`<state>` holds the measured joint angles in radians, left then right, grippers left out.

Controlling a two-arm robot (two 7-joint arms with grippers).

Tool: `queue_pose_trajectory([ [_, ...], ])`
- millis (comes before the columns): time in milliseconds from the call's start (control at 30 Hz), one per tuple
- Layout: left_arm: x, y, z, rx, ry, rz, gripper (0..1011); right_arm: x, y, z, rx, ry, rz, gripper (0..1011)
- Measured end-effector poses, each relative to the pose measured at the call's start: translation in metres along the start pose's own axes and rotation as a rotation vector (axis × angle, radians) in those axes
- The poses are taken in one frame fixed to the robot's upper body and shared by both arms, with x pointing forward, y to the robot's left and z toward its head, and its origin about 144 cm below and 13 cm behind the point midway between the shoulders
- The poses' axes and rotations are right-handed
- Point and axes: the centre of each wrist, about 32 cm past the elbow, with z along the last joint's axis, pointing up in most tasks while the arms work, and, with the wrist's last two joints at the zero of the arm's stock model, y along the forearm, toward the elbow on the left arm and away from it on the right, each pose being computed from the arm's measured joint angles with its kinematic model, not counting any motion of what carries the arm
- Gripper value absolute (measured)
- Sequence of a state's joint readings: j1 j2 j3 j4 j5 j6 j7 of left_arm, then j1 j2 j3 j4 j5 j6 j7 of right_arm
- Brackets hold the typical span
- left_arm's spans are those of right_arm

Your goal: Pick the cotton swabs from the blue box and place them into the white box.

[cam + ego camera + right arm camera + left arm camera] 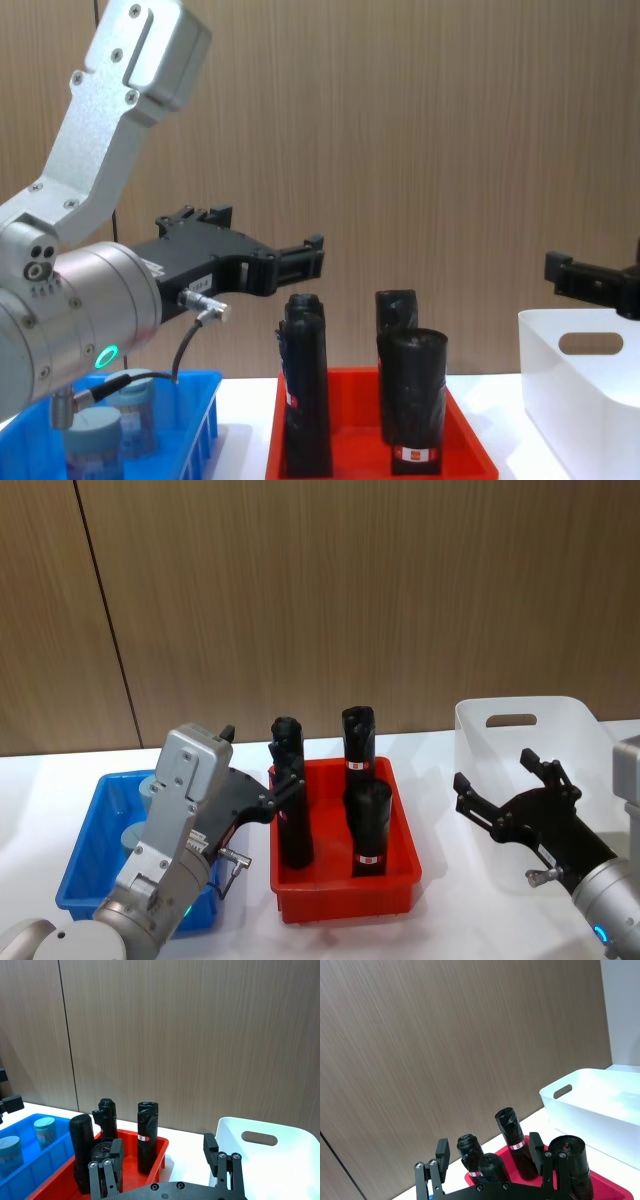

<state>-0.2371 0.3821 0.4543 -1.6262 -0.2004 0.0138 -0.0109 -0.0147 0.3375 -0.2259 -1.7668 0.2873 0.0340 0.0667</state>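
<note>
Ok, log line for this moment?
left pincer: open, empty, raised by blue box | right pincer: open, empty, by white box | swabs: in blue box

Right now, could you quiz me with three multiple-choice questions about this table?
1. What sits between the blue box and the white box? A red tray; B green basket; C nothing.
2. How many black rolls stand in that tray? A two; B four; C six.
3. The left gripper and right gripper are: A both shut; B both open, empty; C each holding a jar.
Answers: 1 A, the tray lies between them. 2 B, the left wrist view shows four. 3 B, jaws spread around nothing.
</note>
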Motion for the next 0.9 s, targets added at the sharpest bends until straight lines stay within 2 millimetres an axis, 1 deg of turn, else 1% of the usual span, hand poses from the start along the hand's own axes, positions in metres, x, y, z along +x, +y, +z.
queue_pose_trajectory([
  [300,0.003,0.001,-0.001,0.013,-0.007,0.004,1004,0.000,0.000,0.000,0.000,0.000,0.000,1002],
  [700,0.014,0.006,-0.002,0.055,-0.020,0.032,1004,0.000,0.000,0.000,0.000,0.000,0.000,1002],
  [900,0.025,0.011,-0.002,0.091,-0.005,0.062,1004,0.000,0.000,0.000,0.000,0.000,0.000,1002],
])
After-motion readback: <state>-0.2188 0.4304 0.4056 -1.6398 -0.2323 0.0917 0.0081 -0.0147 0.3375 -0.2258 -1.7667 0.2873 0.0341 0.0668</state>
